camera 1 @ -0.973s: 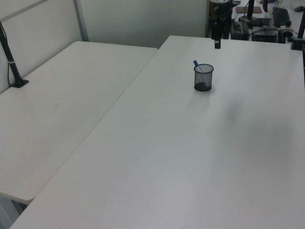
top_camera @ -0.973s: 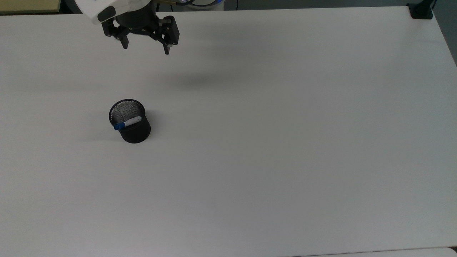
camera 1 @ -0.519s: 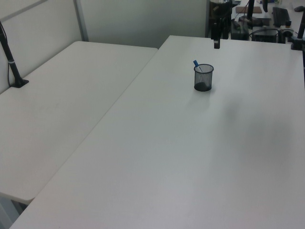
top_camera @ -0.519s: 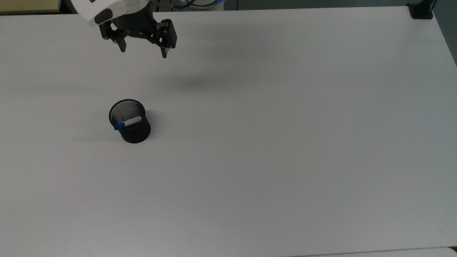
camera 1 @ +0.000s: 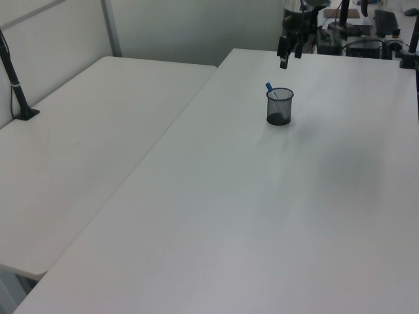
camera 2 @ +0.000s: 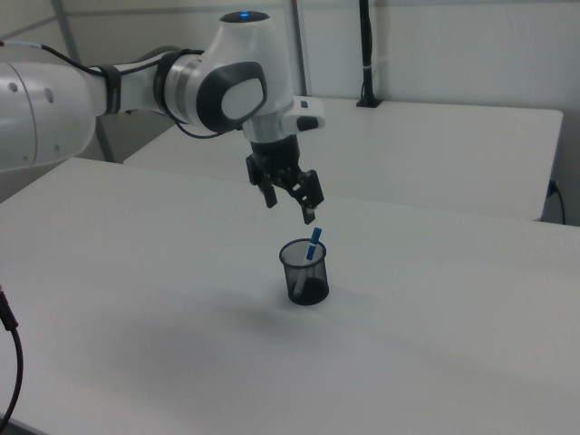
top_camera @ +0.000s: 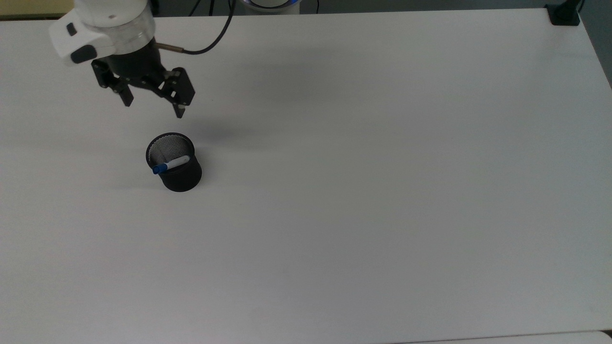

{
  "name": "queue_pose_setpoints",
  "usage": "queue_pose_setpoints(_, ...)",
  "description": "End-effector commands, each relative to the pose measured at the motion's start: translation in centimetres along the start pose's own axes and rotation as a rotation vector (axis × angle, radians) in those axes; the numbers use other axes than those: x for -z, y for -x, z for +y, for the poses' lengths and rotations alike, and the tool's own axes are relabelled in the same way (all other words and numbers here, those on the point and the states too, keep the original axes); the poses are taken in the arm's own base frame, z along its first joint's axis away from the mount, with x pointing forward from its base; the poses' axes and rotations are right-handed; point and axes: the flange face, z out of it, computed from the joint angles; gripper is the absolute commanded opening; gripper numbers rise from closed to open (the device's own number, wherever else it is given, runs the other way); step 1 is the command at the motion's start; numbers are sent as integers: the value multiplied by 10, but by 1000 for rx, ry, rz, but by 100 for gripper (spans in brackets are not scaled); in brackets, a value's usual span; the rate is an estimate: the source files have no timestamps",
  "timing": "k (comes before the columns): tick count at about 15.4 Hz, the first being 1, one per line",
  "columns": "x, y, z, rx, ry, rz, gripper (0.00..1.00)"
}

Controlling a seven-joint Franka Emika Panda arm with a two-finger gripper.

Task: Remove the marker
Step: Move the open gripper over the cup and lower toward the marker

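One cup [top_camera: 174,162] of black mesh stands on the white desk [top_camera: 382,191] in the top view, and everything else is best placed against it. The marker [top_camera: 170,164] leans inside it, blue cap uppermost and poking over the rim toward the top view's left, probably because it is a little longer than the cup is tall and so cannot lie flat. The end effector [top_camera: 153,109] hangs above the desk, just beyond the cup toward the top view's upper left, its two fingers spread wide with nothing between them. That spread looks meant to take the cap from either side. A soft shadow lies on the desk near the cup.

In the left view the cup [camera 1: 279,106] stands far up the desk [camera 1: 249,216], the marker [camera 1: 270,89] slanting out of its mouth, and the end effector [camera 1: 290,57] hovers above and behind it, not touching. A second white desk [camera 1: 72,150] adjoins on the left view's left, with a black stand at its edge and plain walls behind.

In the right view the end effector [camera 2: 290,205] is poised just above the cup [camera 2: 305,272], fingers parted and empty, slightly to the right view's left of the blue cap on the marker [camera 2: 314,243]. Another desk [camera 2: 435,154] and pale walls lie beyond.
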Motion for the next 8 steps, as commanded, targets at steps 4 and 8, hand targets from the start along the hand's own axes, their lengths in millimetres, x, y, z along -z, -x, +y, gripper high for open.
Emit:
queue_pose_setpoints(4,-28,-18,23,-38,-10,70,96)
queue_pose_setpoints(8,-45,-28,19,-75,-63,111,90)
